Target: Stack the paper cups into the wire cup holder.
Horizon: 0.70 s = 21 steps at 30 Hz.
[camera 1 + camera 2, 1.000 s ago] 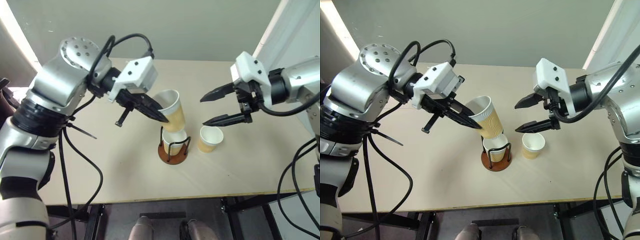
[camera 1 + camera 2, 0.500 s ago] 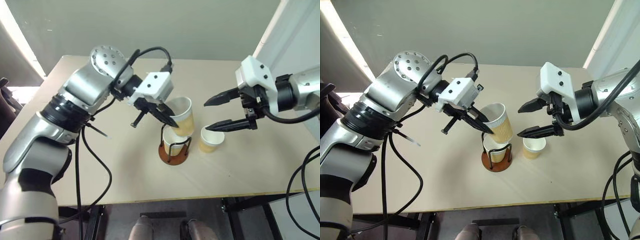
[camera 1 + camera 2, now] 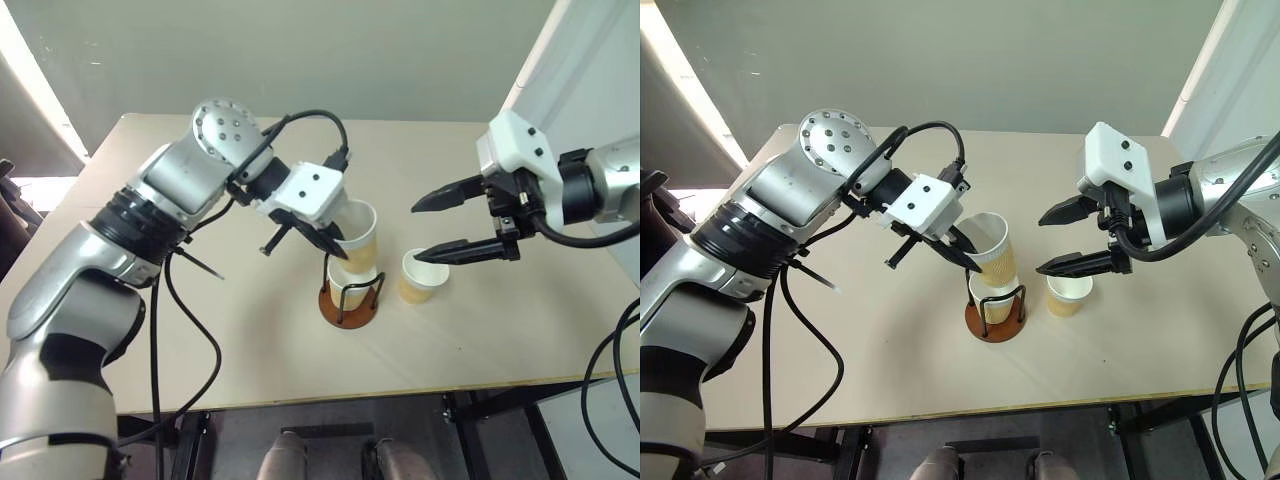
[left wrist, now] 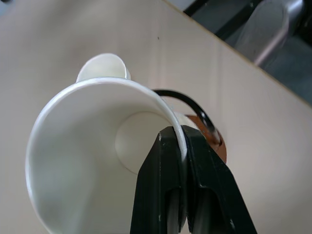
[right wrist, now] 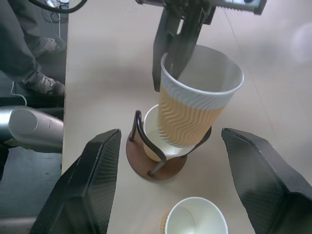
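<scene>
Left end effector (image 3: 340, 250) is clamped on the rim of a ribbed paper cup (image 3: 358, 240), one finger inside the wall, one outside. We see that cup tilted, its bottom entering the mouth of a second cup (image 5: 157, 141) already seated in the wire cup holder (image 3: 350, 300), which stands near mid-bench (image 3: 250, 340). Third cup (image 3: 420, 277) stands upright on the bench just right of the holder, not touching it. Right end effector (image 3: 432, 228) hangs above that third cup, fingers spread wide, grasping nothing. In the right wrist view we also see a person's leg and shoe (image 5: 46, 87) beyond the bench edge.
</scene>
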Available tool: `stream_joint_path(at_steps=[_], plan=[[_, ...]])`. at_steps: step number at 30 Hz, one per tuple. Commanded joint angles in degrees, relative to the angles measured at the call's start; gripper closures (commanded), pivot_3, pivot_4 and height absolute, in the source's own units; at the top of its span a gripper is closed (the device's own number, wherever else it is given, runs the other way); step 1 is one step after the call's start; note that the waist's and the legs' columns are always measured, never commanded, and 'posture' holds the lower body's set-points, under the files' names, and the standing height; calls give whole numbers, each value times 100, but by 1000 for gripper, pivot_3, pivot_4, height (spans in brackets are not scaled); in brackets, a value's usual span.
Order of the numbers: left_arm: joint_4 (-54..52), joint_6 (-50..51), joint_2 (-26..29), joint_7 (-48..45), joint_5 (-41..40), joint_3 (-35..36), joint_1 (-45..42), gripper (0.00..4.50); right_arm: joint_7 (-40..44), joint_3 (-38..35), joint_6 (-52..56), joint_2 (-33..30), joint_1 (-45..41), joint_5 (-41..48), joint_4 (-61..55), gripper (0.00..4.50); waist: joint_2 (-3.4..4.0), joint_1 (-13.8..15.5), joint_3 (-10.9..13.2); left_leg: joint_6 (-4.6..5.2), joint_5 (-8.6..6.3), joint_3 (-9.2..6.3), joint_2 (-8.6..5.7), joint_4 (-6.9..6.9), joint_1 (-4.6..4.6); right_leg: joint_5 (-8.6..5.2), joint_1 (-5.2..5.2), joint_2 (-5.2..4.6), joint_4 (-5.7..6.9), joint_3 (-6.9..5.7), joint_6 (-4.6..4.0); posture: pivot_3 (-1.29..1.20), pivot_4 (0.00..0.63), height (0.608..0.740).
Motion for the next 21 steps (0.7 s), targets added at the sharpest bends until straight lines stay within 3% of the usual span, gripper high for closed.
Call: stream_joint_path(at_steps=[1,9,10,13,21], plan=[[-60,-102,-34,-213,15,65,-65,4435,-55,-256,-49,-107,-29,80,-50,1076,0,2,0,1,-1,2,0,0,-1,0,-2,0,0,1,1,0,150,740],[-124,-92,26,-213,-79,-150,-28,4435,-89,-204,-47,-95,-49,73,-30,1076,0,1,0,16,-9,59,7,-2,-2,-3,-11,0,0,3,1,0,150,740],[-159,-84,81,-213,-104,-254,-49,4245,-96,-197,-47,-96,-47,70,-31,1076,1,1,0,19,-11,62,8,-2,-2,-3,-12,0,0,5,1,0,150,740],[20,-474,124,-213,188,-443,-103,3422,-119,-190,-37,-90,-49,73,-31,1076,1,-2,0,25,-14,66,9,-2,-1,-3,-16,0,0,12,2,0,150,740],[182,-536,-4,-213,147,-277,-124,545,-170,-180,-53,-75,-44,65,-14,1076,1,0,1,31,-18,69,9,-1,-2,-3,-19,-1,0,18,2,0,150,740]])
